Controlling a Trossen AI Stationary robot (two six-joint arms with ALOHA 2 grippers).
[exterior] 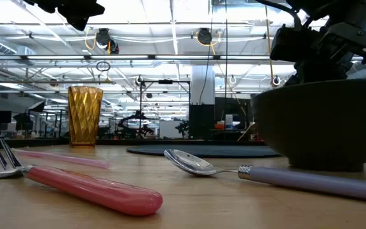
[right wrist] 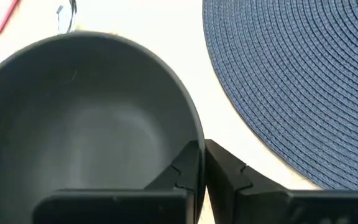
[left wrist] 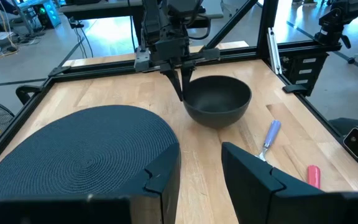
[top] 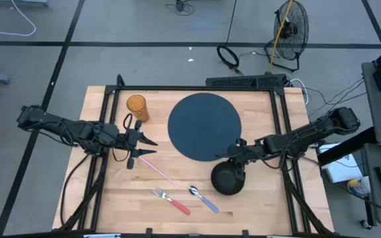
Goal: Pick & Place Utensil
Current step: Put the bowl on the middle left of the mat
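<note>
1. Bowl (right wrist: 86, 124): in the right wrist view its near and left parts are cut off by the picture's edges; a finger (right wrist: 188, 165) covers part of the rim.
2. Fork (exterior: 75, 184): in the low view its tines run off the left edge.
3. Spoon (exterior: 265, 173): its handle runs off the right edge in the low view.
4. Placemat (left wrist: 86, 155): the left wrist's own fingers (left wrist: 166, 180) hide its near edge.
5. Straw (exterior: 62, 158): blurred in the low view; its ends cannot be told.
</note>
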